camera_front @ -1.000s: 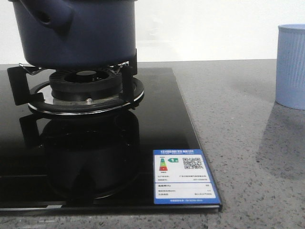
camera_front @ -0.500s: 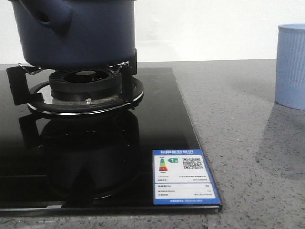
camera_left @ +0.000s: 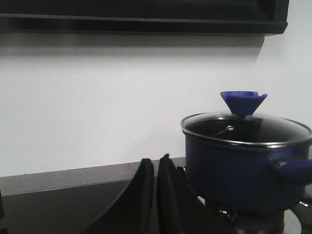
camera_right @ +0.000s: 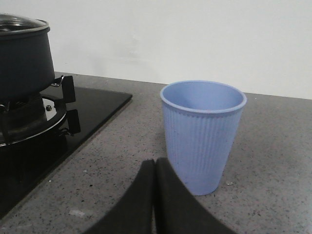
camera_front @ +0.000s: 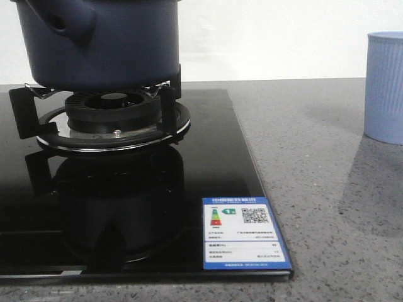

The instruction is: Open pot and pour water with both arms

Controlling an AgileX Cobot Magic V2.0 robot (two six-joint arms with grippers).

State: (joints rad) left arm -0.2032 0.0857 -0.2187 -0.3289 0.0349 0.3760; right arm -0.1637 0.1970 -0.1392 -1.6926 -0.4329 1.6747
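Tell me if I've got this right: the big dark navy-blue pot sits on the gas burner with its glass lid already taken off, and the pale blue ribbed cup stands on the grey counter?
Not quite. The glass lid with its blue knob is still on the dark navy-blue pot, as the left wrist view shows. The rest holds: the pot sits on the gas burner, and the pale blue ribbed cup stands on the grey counter.

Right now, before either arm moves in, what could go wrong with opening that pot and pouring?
The glass lid is on the pot, with only a small flared blue knob to grip; shut fingers must open first and might slip off. The pot stands high on the burner grate, so a sideways nudge could tip it. The pale blue cup is narrow, so water may spill.
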